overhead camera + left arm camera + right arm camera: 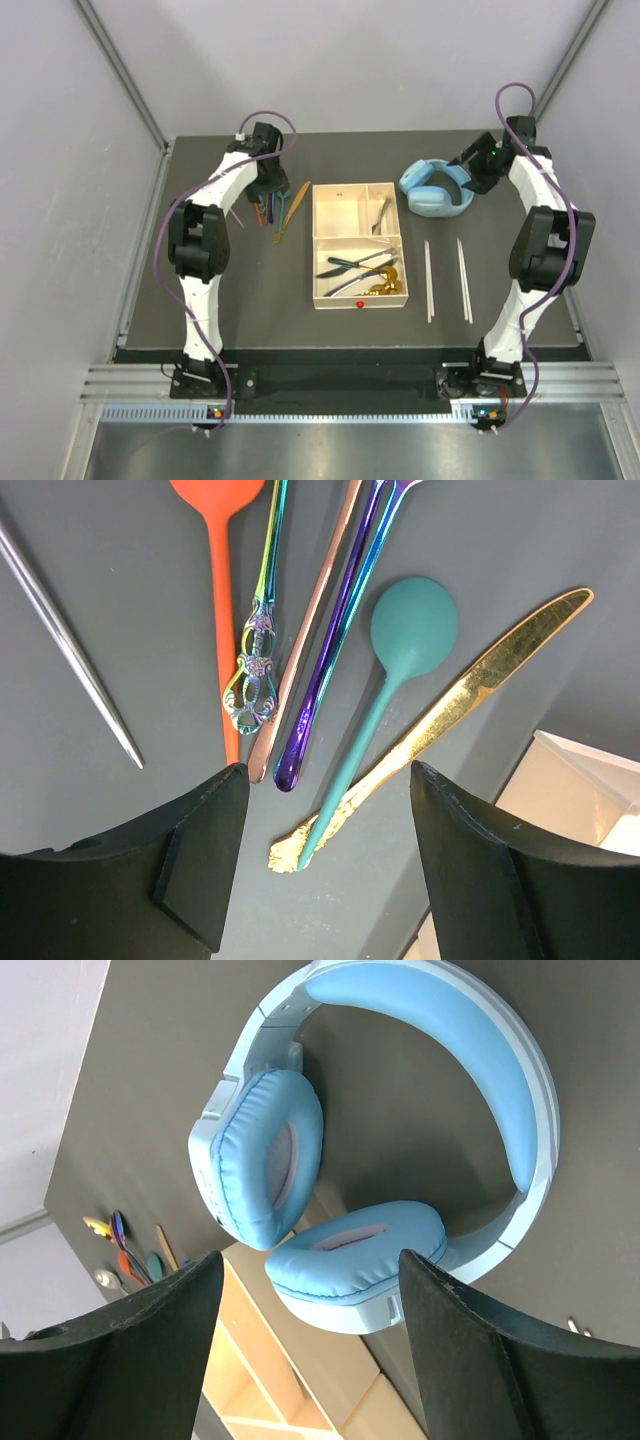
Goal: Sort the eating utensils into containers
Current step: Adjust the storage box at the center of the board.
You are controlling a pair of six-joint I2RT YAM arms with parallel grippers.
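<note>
Chopsticks: two pairs of pale chopsticks [429, 282] lie on the bench [250, 300] to the right of the tray, side by side but apart; not yet sorted.
Tray, near section: the large compartment of the cream tray [318, 270] holds dark-and-silver knives and forks [352, 268] and gold spoons [385, 283]; this part looks done.
Tray, far sections: the right small one holds a single dark-and-silver piece [383, 215]; the left small one appears to hold nothing.
Loose group: left of the tray's far corner lie an orange spoon [216, 600], a teal spoon [405, 650], a gold knife [470, 695], a purple-blue handle [335, 650], an iridescent ornate handle [255, 670] and a rose-gold handle [310, 630], packed close together, some touching.
Left pincer [325, 850]: fingers apart, nothing held, hovering over the handle ends of the teal spoon and gold knife.
Right pincer [305, 1350]: fingers apart, nothing held, over the light-blue headphones [400, 1160] at the far right.
Progress: judged roughly half done; the loose group and the chopsticks are left.
</note>
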